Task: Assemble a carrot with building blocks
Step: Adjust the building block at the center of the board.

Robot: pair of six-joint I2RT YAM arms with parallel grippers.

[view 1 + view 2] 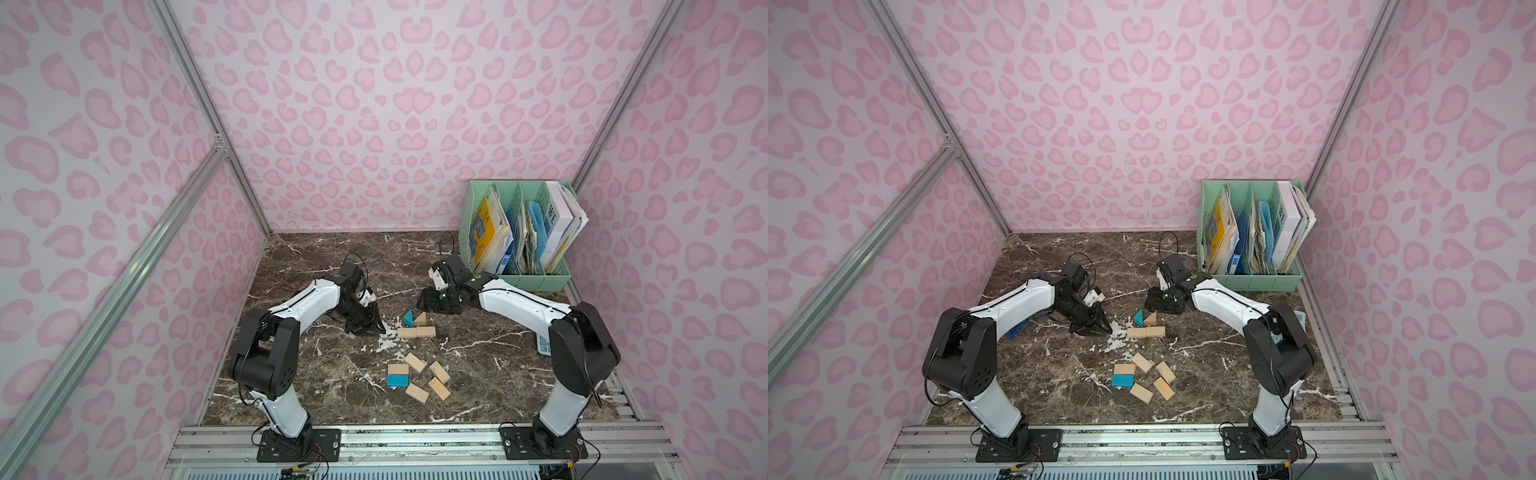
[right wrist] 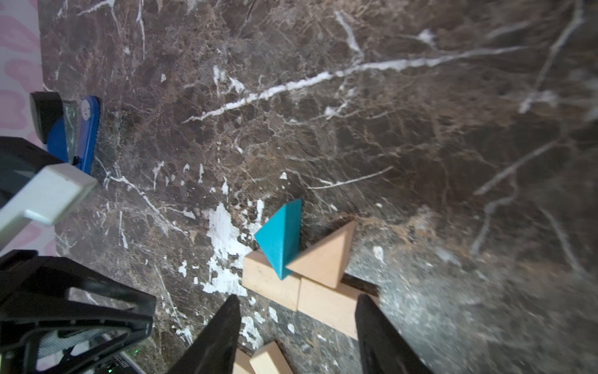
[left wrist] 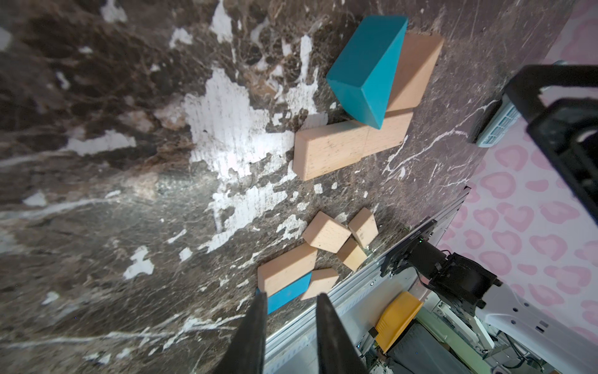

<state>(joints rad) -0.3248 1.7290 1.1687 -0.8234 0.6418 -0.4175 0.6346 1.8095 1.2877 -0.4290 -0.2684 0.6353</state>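
Carrot (image 1: 426, 332) partly built, centre of marble top (image 1: 332, 382): two tan rectangles (image 1: 407, 333) end to end, blue triangle (image 1: 408, 319) and tan triangle (image 1: 420, 319) against far edge. Loose blocks (image 1: 417, 376) nearer bases. Likely light, rigid, smooth wood; pinch across long sides. Left gripper (image 3: 291, 296) narrowly parted, empty; right gripper (image 2: 297, 298) wider, empty.

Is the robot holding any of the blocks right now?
No, nothing is held. The left gripper and the right gripper are both open and empty. The building blocks all lie on the marble table.

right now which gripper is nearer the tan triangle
Right. The right gripper hovers just beyond the tan triangle, nearly over it; the left gripper is farther, on the far side of the blue triangle.
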